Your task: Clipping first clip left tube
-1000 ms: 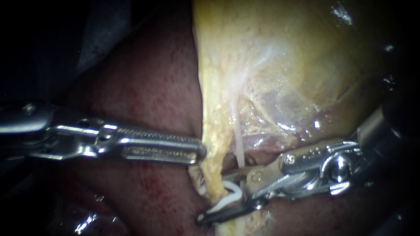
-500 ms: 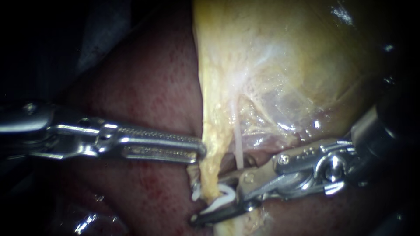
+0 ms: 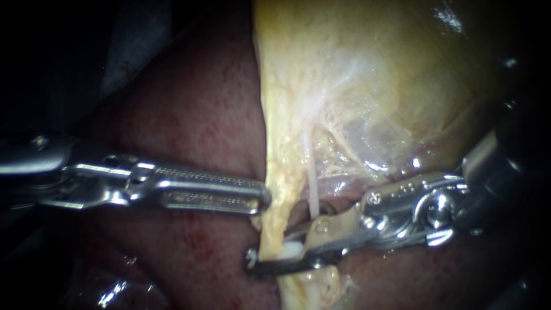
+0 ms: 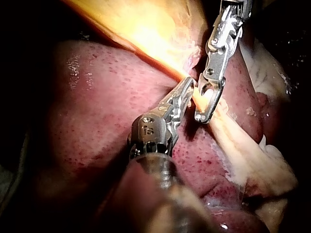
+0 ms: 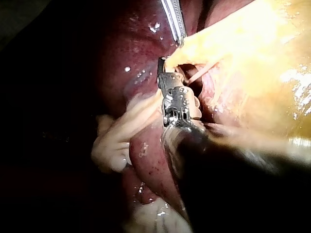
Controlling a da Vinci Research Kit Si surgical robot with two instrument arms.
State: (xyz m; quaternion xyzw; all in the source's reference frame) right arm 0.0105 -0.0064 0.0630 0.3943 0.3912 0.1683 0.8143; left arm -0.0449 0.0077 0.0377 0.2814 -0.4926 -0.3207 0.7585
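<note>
The left tube (image 3: 276, 227), a yellowish strand running down from the gallbladder (image 3: 373, 74), passes between the jaws of my right instrument (image 3: 270, 252). Those jaws have drawn close around it, with a white clip (image 3: 290, 249) showing between them. A thin pale tube (image 3: 313, 198) stands just to its right, above the upper jaw. My left instrument (image 3: 265, 198) lies level, its jaws shut on the yellowish tissue edge beside the strand. In the left wrist view my left instrument (image 4: 189, 87) meets that edge, and my right instrument (image 4: 206, 104) sits close beside it.
Dark red liver (image 3: 195, 126) fills the ground behind and below both instruments. In the right wrist view my right instrument (image 5: 165, 73) reaches under the yellow tissue, my left instrument (image 5: 177, 31) is ahead of it, and pale fatty folds (image 5: 121, 136) lie beside the shaft.
My right instrument slid left along the tissue, and its jaws narrowed around the left tube; the white clip, spread wide before, is now squeezed small. The left instrument held still.
</note>
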